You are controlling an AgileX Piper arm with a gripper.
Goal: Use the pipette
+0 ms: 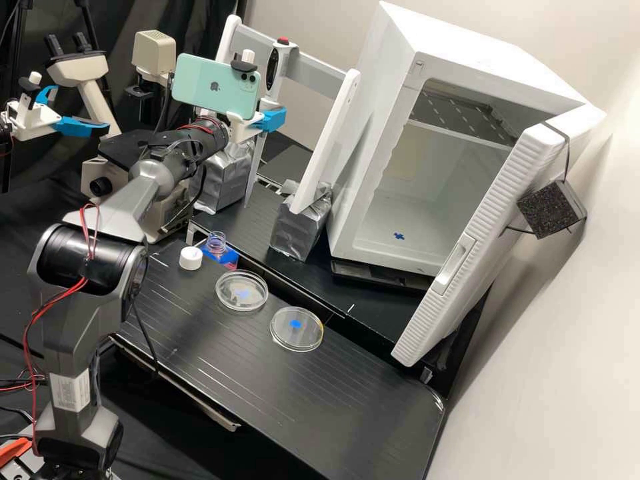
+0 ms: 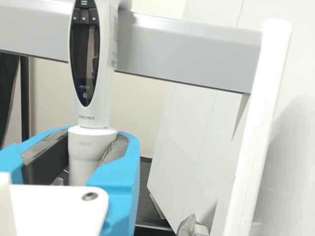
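Note:
In the high view my gripper [image 1: 271, 120] is at the pipette rack [image 1: 319, 67], around the lower body of the pipette [image 1: 273, 71]. The pipette is upright against the rack's grey rail, red button on top, its thin end pointing down. The wrist view has the gripper [image 2: 94, 143] shut on the white barrel of the pipette [image 2: 106, 64], dark pads against both sides, just below the display part. Whether the rail still bears it I cannot tell. Two round clear dishes [image 1: 242, 299] [image 1: 296, 339] lie on the bench. An open bottle [image 1: 217, 245] stands beside its white cap [image 1: 191, 258].
Right of the rack stands a white cabinet [image 1: 353, 167] with its door [image 1: 480, 220] swung open. Foil-wrapped blocks [image 1: 300, 230] support the rack's posts. A microscope [image 1: 107, 177] is behind the arm at the left, and a phone [image 1: 215, 88] is mounted by the gripper.

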